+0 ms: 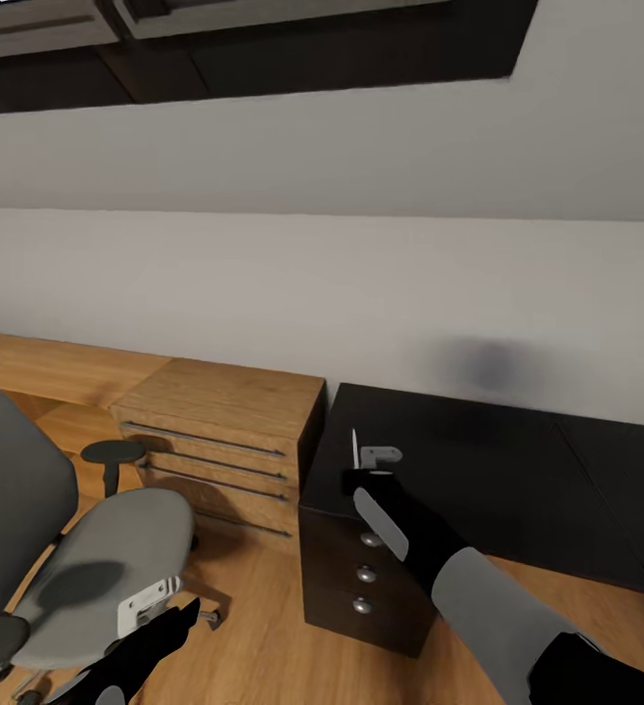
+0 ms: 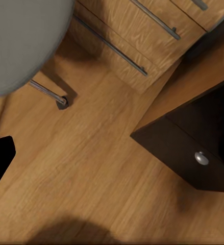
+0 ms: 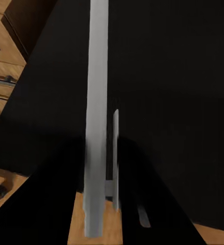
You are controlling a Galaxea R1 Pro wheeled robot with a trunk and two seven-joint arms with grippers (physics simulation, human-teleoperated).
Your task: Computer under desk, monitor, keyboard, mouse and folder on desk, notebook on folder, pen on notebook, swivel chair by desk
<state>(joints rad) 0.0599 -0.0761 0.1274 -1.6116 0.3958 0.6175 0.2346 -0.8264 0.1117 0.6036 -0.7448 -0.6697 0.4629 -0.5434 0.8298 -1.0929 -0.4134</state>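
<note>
Grey and thin, the notebook stands on edge in the right gripper, just above the near-left corner of the desk. In the right wrist view the notebook shows as a tall pale strip running up from between the fingers, with the desk's black top behind it; the right gripper is closed on its lower edge, one slim finger lying flat against its side. Whether the notebook's lower edge touches the desk top I cannot tell.

Below that corner of the desk is the black drawer unit with round silver knobs. Just beside the desk, on its left, stands a low light-wood cabinet with long metal handles, against the white wall.

Further left of the desk is the swivel chair, grey seat and back, black armrest, standing on the wood floor and well apart from the desk. The left gripper hangs low by the chair's seat edge, over the floor; its jaw state cannot be told. In the left wrist view the chair seat, the cabinet and the drawer unit's corner surround bare floor.
</note>
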